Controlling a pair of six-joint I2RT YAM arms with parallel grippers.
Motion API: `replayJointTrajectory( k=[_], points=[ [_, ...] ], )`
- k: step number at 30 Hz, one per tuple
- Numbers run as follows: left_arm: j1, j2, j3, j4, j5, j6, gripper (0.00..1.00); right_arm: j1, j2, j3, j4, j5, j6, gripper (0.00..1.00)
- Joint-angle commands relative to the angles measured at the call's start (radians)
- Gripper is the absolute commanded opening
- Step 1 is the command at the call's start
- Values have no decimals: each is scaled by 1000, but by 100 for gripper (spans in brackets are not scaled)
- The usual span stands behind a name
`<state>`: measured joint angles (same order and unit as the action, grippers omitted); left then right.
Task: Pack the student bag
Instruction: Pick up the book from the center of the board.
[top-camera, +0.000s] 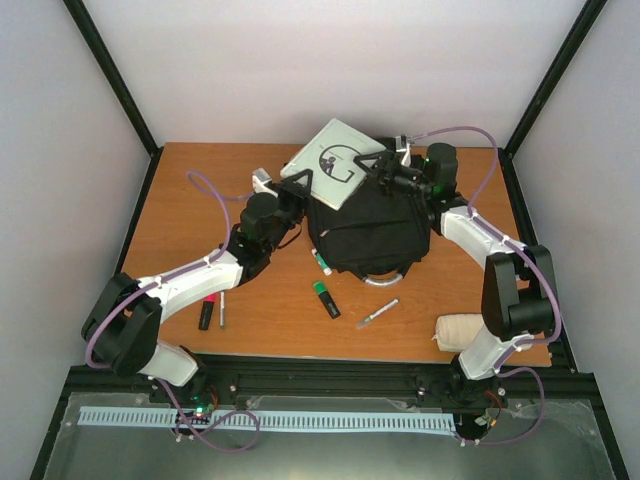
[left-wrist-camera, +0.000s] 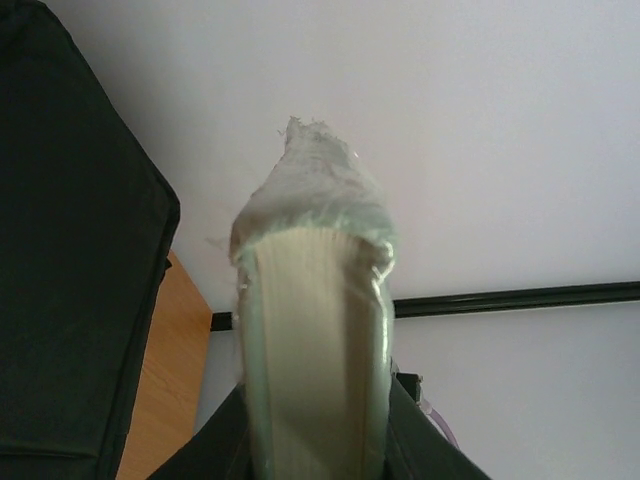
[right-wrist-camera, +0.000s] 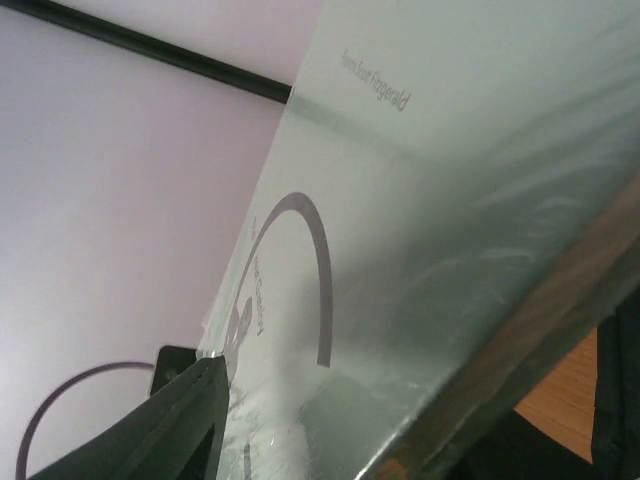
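Note:
The student bag (top-camera: 370, 235) is a black backpack lying in the middle of the table, with a pale grey loop handle (top-camera: 387, 279) at its near edge. A white book (top-camera: 335, 160) wrapped in clear plastic is held tilted over the bag's far left corner. My left gripper (top-camera: 291, 194) is shut on the book's near left edge; in the left wrist view the book (left-wrist-camera: 315, 330) stands edge-on between the dark fingers (left-wrist-camera: 415, 435), with the bag (left-wrist-camera: 70, 250) to the left. My right gripper (top-camera: 392, 165) is at the book's right edge. In the right wrist view one finger (right-wrist-camera: 185, 425) lies against the cover (right-wrist-camera: 450, 200) and the other is hidden.
Loose items lie on the wooden table in front of the bag: a green and black marker (top-camera: 325, 299), a silver pen (top-camera: 377, 314), a small green-tipped item (top-camera: 322, 262), a red and black marker (top-camera: 207, 313) and a thin pen (top-camera: 222, 309). A white padded pouch (top-camera: 457, 331) sits near the right arm's base.

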<state>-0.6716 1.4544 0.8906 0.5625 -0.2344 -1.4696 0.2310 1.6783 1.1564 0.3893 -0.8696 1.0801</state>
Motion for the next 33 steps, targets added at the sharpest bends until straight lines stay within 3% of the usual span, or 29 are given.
replayJointTrajectory(
  k=[1, 5, 10, 14, 17, 19, 23, 26, 29, 33],
  points=[
    [-22, -3, 27, 109, 6, -36, 3, 4, -55, 14, 47, 56, 18, 51],
    [-37, 37, 34, 113, 46, -61, 7, 4, -58, 20, 40, 61, 23, 42],
    [-47, 72, 50, 103, 94, -81, 15, -3, -66, 40, -17, 70, -26, 24],
    [-47, 78, 41, 94, 121, -135, 45, -30, -68, 34, -27, 80, -27, 3],
    [-47, 61, 46, 17, 134, -131, 81, -73, -65, 32, -24, 83, -31, 3],
    [-48, 37, 39, -39, 144, -105, 91, -120, -67, 38, -31, 74, -53, 3],
    [-46, -44, 17, -199, 145, -2, 96, -224, -107, 48, -150, 52, -186, 3],
    [-30, -92, 53, -407, 141, 165, 96, -297, -140, 59, -284, 4, -342, 3],
    [6, -95, 136, -618, 161, 355, 98, -347, -182, 72, -461, -42, -573, 3],
    [73, -7, 302, -851, 303, 605, 96, -376, -220, 161, -789, -36, -942, 3]
  ],
)
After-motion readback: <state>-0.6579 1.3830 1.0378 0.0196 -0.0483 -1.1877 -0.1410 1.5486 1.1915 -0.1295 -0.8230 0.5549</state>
